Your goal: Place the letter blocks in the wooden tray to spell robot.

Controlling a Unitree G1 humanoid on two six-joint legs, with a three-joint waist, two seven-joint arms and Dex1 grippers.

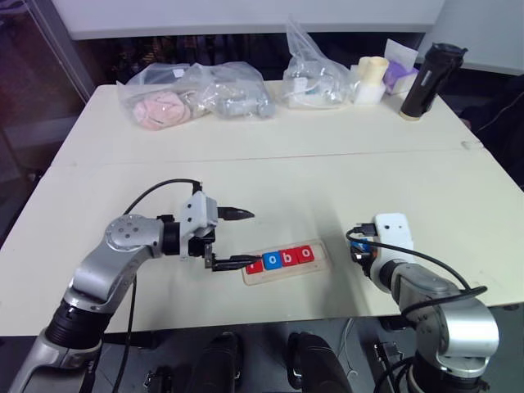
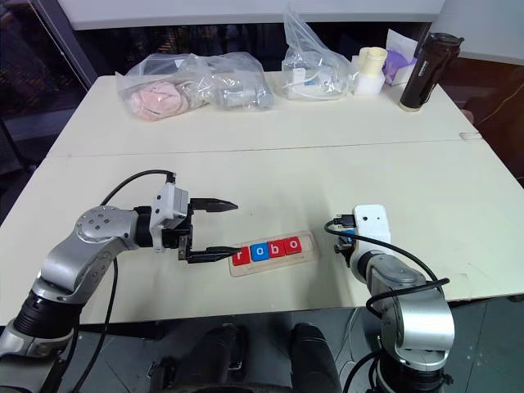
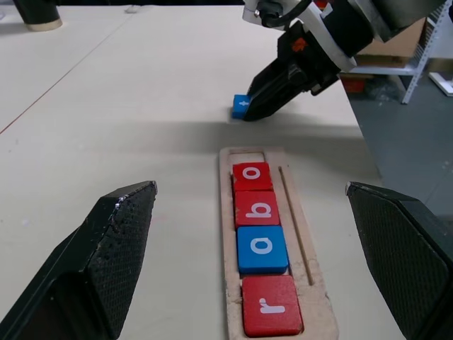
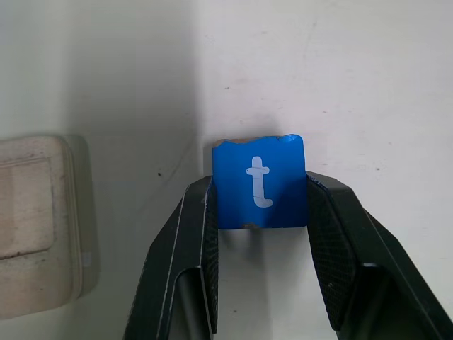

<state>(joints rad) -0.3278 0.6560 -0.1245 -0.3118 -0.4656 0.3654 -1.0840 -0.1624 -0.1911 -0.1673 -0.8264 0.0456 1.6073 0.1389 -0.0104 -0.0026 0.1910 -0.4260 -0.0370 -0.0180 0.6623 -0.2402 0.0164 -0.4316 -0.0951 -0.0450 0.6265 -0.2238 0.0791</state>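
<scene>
- Left eye view: broad bare stretch of the cream rectangular table [image 1: 327, 176] between the long shallow pale-wood tray [image 1: 321, 263] near the front edge and the clutter along the far edge; clear plastic bags [image 1: 196, 100], a cream cup [image 1: 373, 72] and a tall dark flask [image 1: 430, 80] back there, well apart from the work.
- Tray lying near the front edge, between the two arms, open table on all sides.
- Left wrist view: four square tiles in the tray, white lowercase letters reading r [image 3: 271, 305] on red, o [image 3: 262, 248] on blue, b [image 3: 257, 207] on red, o [image 3: 251, 176] on red; last slot at the far end bare wood.
- Left gripper [image 1: 233, 238] spread wide, holding nothing, lower fingertip just at the tray's r end.
- Right gripper [image 4: 260, 212] closed on the small blue square tile marked t [image 4: 259, 181], one black finger on each side; tile on the table beside the tray's bare end, apart from it.
</scene>
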